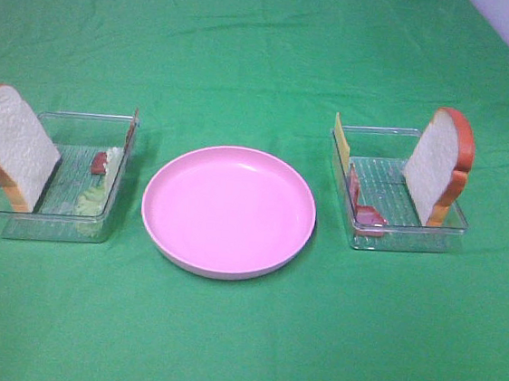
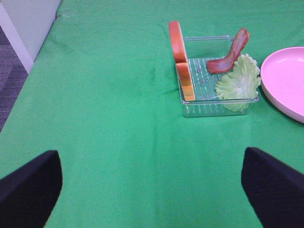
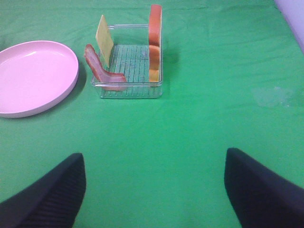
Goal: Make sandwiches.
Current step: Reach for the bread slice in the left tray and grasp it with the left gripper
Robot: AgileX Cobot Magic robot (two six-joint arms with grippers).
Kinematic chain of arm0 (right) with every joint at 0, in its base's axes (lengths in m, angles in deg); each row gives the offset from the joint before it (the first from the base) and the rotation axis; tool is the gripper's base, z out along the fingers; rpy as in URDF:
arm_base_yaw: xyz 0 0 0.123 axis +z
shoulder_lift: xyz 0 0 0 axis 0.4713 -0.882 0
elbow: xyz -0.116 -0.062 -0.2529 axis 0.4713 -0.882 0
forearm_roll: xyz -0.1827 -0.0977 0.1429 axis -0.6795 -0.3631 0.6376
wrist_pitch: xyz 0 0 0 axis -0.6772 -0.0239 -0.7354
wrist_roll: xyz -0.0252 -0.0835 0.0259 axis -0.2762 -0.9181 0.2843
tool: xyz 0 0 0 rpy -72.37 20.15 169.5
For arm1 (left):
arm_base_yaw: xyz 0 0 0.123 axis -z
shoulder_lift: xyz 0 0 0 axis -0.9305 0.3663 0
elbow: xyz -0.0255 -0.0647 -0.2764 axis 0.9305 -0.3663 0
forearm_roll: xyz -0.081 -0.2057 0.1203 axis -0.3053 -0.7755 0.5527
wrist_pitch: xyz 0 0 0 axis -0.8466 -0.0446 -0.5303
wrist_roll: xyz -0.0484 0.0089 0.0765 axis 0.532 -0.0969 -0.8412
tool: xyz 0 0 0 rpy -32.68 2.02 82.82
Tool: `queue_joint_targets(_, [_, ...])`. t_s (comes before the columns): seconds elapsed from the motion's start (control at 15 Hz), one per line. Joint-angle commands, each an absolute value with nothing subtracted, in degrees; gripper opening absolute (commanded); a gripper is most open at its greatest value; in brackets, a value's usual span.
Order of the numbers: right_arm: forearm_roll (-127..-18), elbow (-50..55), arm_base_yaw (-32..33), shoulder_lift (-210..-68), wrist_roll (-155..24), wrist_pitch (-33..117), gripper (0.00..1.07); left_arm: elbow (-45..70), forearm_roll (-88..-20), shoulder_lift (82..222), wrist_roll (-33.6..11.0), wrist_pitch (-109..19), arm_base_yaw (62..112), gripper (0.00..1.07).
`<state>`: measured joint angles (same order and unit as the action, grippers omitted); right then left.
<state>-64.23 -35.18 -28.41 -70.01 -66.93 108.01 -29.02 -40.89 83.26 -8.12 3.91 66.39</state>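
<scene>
Staged robot test setup, not a working kitchen: a tabletop point(image 1: 237, 353) draped in plain green cloth carries toy bread point(image 1: 14, 142), bacon point(image 2: 228, 52) and lettuce point(image 2: 240, 80) in clear plastic trays point(image 1: 404, 241) beside a pink plate point(image 1: 228, 210), with pale wall point(image 2: 28, 19) and grey carpeted floor point(image 2: 7, 76) at its edge

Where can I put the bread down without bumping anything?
The pink plate, between the two trays, is bare. So is the green cloth behind and in front of it. It's crowded inside the left tray (bread, lettuce, bacon) and the right tray (bread, cheese, bacon).
</scene>
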Motion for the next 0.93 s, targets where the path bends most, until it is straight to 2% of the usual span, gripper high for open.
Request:
queue_joint_targets(0.07, [-64.5, -35.4, -28.7, -69.2, -67.0, 107.5, 0.76, -29.1, -41.4, 82.2, -8.2, 3.5, 66.3, 0.97])
queue_joint_targets(0.93, [-64.5, -35.4, -28.7, -69.2, -67.0, 107.5, 0.76, -29.1, -41.4, 82.2, -8.2, 3.5, 66.3, 0.97])
